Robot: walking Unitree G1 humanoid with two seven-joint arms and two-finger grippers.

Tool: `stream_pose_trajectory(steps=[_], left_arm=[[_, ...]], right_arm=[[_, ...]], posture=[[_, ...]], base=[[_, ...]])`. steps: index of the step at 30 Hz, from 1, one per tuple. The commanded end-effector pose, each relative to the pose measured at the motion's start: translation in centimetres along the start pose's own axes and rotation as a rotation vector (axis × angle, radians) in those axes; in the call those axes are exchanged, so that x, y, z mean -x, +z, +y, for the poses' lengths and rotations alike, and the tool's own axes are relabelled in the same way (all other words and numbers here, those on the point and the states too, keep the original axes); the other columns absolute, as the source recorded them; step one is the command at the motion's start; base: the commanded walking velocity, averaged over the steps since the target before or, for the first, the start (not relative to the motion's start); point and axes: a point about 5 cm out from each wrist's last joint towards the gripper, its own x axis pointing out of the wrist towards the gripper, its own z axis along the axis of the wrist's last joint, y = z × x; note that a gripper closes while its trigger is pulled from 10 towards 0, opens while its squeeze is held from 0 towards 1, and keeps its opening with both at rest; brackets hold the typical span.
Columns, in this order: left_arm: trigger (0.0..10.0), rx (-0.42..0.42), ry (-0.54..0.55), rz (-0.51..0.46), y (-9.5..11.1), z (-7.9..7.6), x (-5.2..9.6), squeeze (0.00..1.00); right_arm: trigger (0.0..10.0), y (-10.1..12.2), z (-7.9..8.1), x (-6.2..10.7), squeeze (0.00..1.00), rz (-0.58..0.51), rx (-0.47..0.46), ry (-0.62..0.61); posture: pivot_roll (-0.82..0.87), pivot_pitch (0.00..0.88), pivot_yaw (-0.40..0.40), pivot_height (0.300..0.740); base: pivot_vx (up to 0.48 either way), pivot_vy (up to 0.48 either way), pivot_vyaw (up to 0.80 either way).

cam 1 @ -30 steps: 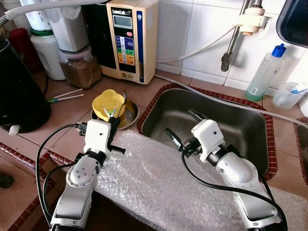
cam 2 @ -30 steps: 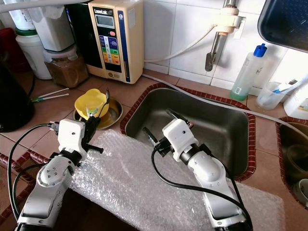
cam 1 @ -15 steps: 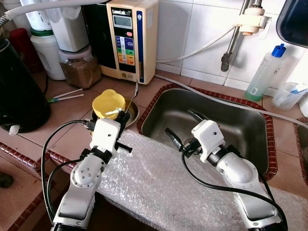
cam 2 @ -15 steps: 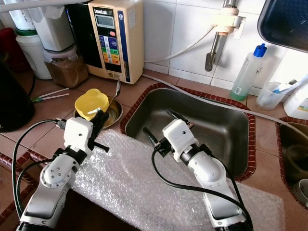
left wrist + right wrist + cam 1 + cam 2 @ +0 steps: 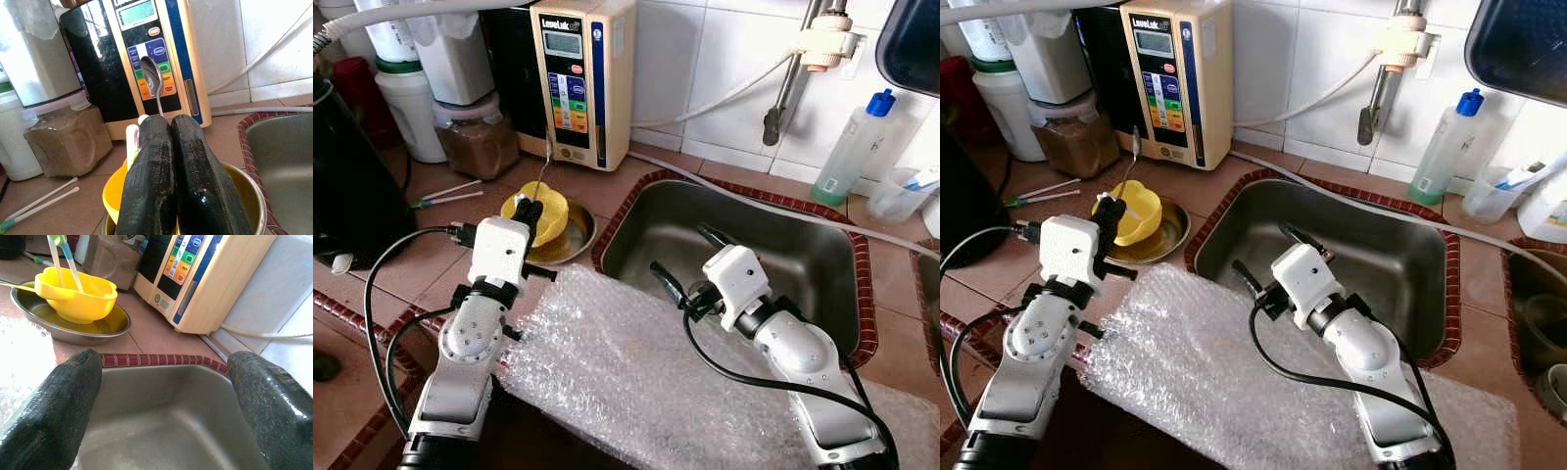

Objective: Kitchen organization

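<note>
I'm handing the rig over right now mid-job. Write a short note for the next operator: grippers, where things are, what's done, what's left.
Left gripper: fingers shut on a thin metal spoon, held upright above the yellow plastic bowl.
Right gripper: open, holding nothing, hovering over the near left part of the stainless steel sink.
The yellow bowl sits in a shallow round metal dish on the tiled counter left of the sink; a white and green utensil stands in the bowl.
Bubble wrap sheet lies along the counter's front edge.
Done: spoon lifted.
Left: probably placing the spoon, then the bowl and dish.
</note>
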Motion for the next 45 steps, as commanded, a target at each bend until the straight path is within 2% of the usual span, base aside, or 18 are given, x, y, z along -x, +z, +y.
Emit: stream_pose_trajectory(steps=[1,5,6,9,14,20,25,29,34,38,39,40,42,43,45], left_arm=[[10.0,-0.008,0.007,-0.025,0.5,0.1,-0.3,0.0],[10.0,0.005,0.001,-0.047,1.2,-0.2,-0.7,0.0],[10.0,0.041,0.0,-0.039,1.4,-0.4,-0.9,0.0],[10.0,0.073,-0.007,-0.051,2.3,-0.9,-1.2,0.0],[10.0,0.068,-0.017,-0.118,3.9,-1.3,-1.5,0.0],[10.0,0.071,-0.022,-0.077,3.0,-1.3,-1.2,0.0],[10.0,0.07,-0.025,-0.073,3.1,-1.4,-1.2,0.0],[10.0,0.064,-0.126,-0.085,3.2,-2.6,-1.6,0.0],[10.0,0.03,-0.215,-0.099,2.8,-4.1,-1.6,0.0],[10.0,0.035,-0.245,-0.084,2.1,-5.0,-1.6,0.0],[10.0,0.035,-0.245,-0.084,2.1,-5.0,-1.6,0.0],[10.0,0.002,-0.282,-0.084,1.6,-5.6,-1.7,0.0],[10.0,-0.029,-0.311,-0.087,1.2,-5.9,-1.6,0.0],[10.0,-0.029,-0.311,-0.087,1.2,-5.9,-1.6,0.0],[10.0,-0.077,-0.365,-0.092,0.6,-6.4,-1.5,0.0]], right_arm=[[10.0,-0.2,0.0,0.1,0.0,0.006,0.007,-0.003],[10.0,-0.2,0.0,0.1,0.0,0.007,0.009,-0.003],[10.0,-0.3,0.0,0.1,0.0,0.009,0.01,-0.001],[10.0,-0.3,0.0,0.1,0.0,0.009,0.011,0.001],[10.0,-0.3,0.0,0.1,0.0,0.01,0.011,0.003],[10.0,-0.4,0.1,0.1,0.0,0.012,0.011,0.003],[10.0,-0.4,0.1,0.2,0.0,0.014,0.012,0.003],[10.0,-0.1,-0.5,-0.1,0.0,0.0,-0.021,-0.024],[10.0,0.8,-2.3,-0.6,0.0,-0.033,-0.148,-0.11],[10.0,1.0,-3.7,-0.6,0.0,-0.052,-0.263,-0.181],[10.0,1.0,-3.7,-0.6,0.0,-0.052,-0.263,-0.181],[10.0,1.2,-4.1,-0.7,0.0,-0.064,-0.348,-0.207],[10.0,1.3,-4.3,-0.8,0.0,-0.073,-0.421,-0.219],[10.0,1.3,-4.3,-0.8,0.0,-0.073,-0.421,-0.219],[10.0,1.5,-4.5,-0.9,0.0,-0.092,-0.573,-0.217]], posture=[[0.01,0.0,-0.001,0.74],[0.01,0.0,-0.002,0.74],[0.01,0.0,-0.002,0.74],[0.01,0.0,-0.003,0.74],[0.01,0.0,-0.004,0.74],[0.01,0.0,-0.002,0.74],[0.01,0.0,-0.003,0.74],[0.01,0.0,-0.004,0.74],[0.0,0.0,-0.001,0.74],[0.0,0.0,-0.001,0.74],[0.0,0.0,-0.001,0.74],[-0.01,0.0,0.002,0.74],[-0.01,0.0,0.002,0.74],[-0.01,0.0,0.002,0.74],[-0.01,0.0,0.0,0.74]], base=[[0.0,0.0,0.0],[0.0,0.0,0.0],[0.0,0.0,0.0],[0.0,0.0,0.0],[0.0,0.0,0.0],[0.0,0.0,0.0],[0.0,0.0,0.0],[0.0,0.0,0.0],[0.0,0.0,0.0],[0.0,0.0,0.0],[0.0,0.0,0.0],[0.0,0.0,0.0],[0.0,0.0,0.0],[0.0,0.0,0.0],[0.0,0.0,0.0]])
